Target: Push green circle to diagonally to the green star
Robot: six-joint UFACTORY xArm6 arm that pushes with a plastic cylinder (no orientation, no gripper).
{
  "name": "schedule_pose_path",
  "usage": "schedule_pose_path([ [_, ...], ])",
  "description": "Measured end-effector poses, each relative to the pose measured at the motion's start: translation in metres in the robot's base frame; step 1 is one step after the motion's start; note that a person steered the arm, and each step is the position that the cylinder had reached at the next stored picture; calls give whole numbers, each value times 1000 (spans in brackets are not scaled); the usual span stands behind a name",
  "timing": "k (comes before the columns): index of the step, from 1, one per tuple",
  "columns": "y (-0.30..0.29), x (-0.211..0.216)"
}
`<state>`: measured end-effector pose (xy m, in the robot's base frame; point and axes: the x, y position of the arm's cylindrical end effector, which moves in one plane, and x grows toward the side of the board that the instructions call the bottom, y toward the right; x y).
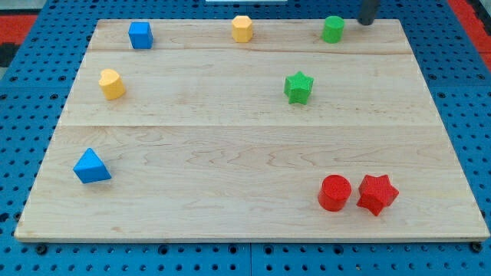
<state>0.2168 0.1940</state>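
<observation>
My tip [366, 21] is sitting at the view's top edge, just right of the green circle [333, 30]; no end effector state can be told. The green star [298, 87] is lying below-left on the table [230, 153], open wood around it. No writing is showing.

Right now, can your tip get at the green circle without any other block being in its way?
Probably yes. My tip sits at the view's top edge, just to the right of the green circle, with only bare board between them. The green star lies lower and to the left, off that path.
</observation>
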Motion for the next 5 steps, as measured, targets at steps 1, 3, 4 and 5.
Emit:
schedule_pose_path([
  [1, -86, 32],
  [3, -60, -14],
  [4, -112, -20],
  [5, -129, 66],
])
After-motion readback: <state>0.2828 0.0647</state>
